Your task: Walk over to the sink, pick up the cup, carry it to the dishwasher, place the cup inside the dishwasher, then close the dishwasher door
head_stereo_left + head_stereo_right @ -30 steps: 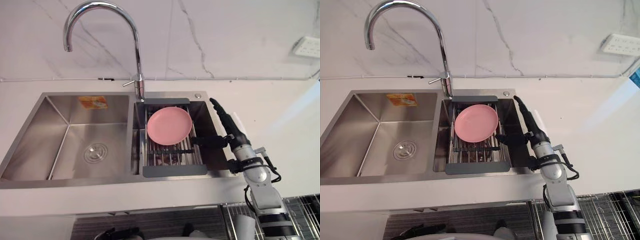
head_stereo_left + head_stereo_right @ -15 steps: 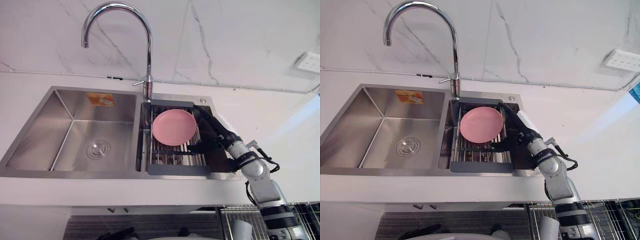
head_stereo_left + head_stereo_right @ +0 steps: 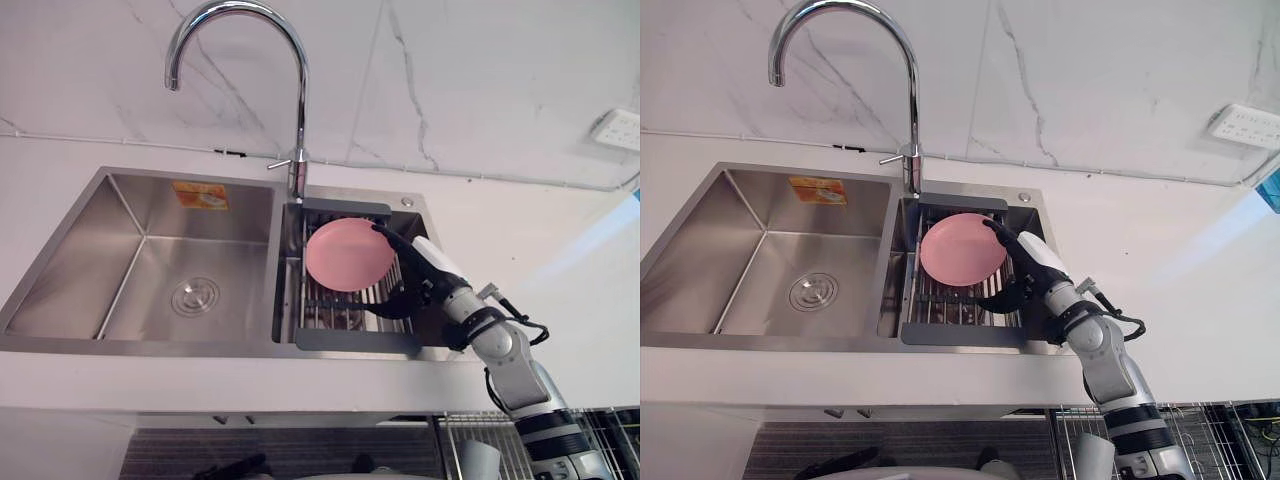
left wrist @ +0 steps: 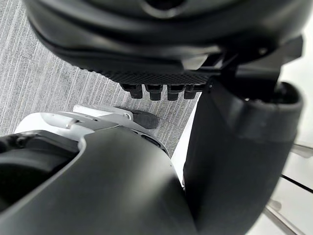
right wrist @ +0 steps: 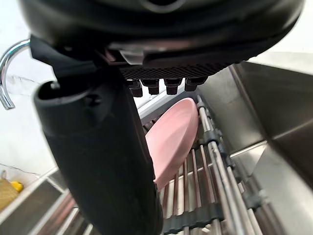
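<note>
Plate (image 3: 345, 255), pink, leans on sink rack (image 3: 350, 340), rim exposed; right hand (image 3: 425, 278) open, fingers (image 3: 395, 240) over it, thumb lower, poised to pinch.

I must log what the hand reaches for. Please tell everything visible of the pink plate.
The plate is round, plain pink, plastic-looking, seemingly whole and clean. It stands tilted on its edge in the grey rack over the sink's right basin. The open right hand reaches along its right edge; whether they touch, I cannot tell.
</note>
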Tool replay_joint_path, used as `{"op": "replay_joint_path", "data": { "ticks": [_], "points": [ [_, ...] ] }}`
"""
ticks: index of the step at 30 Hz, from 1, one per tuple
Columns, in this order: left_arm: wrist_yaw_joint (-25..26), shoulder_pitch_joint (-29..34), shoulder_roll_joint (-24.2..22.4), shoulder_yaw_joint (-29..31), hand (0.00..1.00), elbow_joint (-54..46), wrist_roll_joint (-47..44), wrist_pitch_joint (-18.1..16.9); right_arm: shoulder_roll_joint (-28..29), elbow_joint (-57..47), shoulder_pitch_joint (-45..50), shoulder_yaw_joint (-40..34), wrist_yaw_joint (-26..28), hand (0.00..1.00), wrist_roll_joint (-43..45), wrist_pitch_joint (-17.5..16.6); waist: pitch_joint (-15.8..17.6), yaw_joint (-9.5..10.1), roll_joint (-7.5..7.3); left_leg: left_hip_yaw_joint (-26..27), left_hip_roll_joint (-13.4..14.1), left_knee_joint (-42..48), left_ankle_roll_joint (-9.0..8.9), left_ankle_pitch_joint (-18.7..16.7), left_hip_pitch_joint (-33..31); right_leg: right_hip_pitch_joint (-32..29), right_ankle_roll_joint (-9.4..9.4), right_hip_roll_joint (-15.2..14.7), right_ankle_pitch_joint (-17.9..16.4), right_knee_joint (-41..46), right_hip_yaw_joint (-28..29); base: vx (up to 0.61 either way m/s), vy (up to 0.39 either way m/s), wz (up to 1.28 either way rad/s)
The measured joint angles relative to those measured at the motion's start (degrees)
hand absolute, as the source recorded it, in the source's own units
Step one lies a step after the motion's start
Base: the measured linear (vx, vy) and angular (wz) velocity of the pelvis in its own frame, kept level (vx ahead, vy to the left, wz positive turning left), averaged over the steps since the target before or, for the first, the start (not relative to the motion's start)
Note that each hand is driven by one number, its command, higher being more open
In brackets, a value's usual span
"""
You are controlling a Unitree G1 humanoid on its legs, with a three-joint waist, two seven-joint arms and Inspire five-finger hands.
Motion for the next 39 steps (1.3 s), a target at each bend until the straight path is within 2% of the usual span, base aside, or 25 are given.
{"op": "replay_joint_path", "data": {
  "ticks": [5, 21, 39],
  "points": [
    [0.02, -0.01, 0.0, -0.02, 1.0, 0.0, -0.21, -0.02, 0.0, 1.09, 0.0, 0.36, -2.72, 1.0, -4.76, 0.28, 0.02, 0.13, 0.03, 0.11, 0.0, 0.0, 0.0, 0.0, -0.01, -0.06, 0.0, 0.02, 0.0, 0.0, 0.12, 0.0, 0.0, 0.0],
    [1.38, -0.09, -1.01, 1.69, 1.0, -0.12, -1.12, 0.7, 1.63, 6.63, -0.19, 1.62, -12.12, 1.0, -8.72, 4.41, 0.52, 1.22, 0.88, -0.07, -0.13, 0.11, 0.1, 0.07, -0.09, -0.06, -0.01, -0.03, 0.0, -0.03, 0.04, 0.0, 0.0, 0.0],
    [0.7, -0.08, -1.5, 1.67, 1.0, -1.61, 0.66, 0.67, 2.51, 14.86, -5.26, 2.14, -19.6, 1.0, -11.25, 5.41, 1.01, 2.14, 1.71, -2.32, -0.45, -0.02, 0.55, 1.03, -0.84, 0.3, -0.03, -0.32, 0.02, -0.11, -2.01, -0.01, -0.004, 0.06]
  ]
}}
